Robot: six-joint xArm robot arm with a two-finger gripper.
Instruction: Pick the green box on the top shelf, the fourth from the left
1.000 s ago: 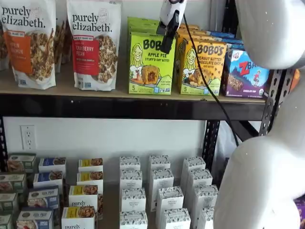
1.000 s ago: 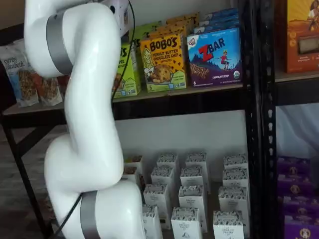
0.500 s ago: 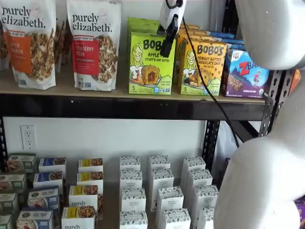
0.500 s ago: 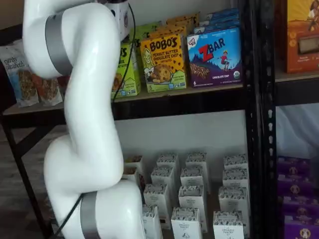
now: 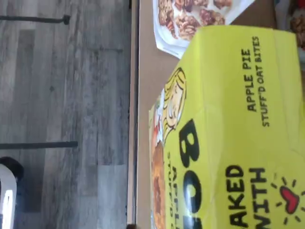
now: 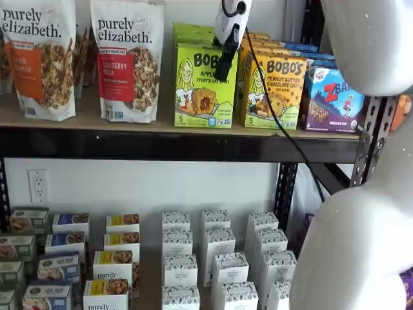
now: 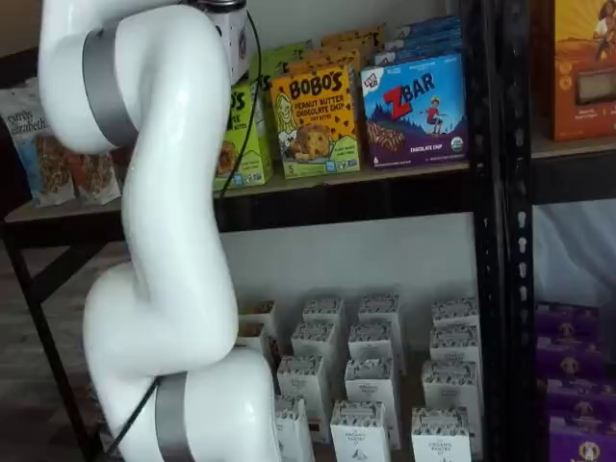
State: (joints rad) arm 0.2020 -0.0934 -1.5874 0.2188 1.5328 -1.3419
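Lime-green cardboard Bobo's apple pie box [image 6: 204, 87] stands upright on the tan wooden top shelf [image 6: 84, 119] — white gripper with black fingers [image 6: 222, 66] at its 1 o'clock corner; finger gap cannot be told.

The green box [image 6: 204, 87] is lime with black lettering, a blonde cartoon girl and a golden-brown pastry. Right of it in a shelf view, the Bobo's box [image 6: 273, 92] is yellow-orange and the Zbar box [image 6: 332, 100] blue with red letters. Upper left, the bags [image 6: 127, 59] are white with an orange or red label. The shelf [image 6: 90, 143] has a tan board and black beam.
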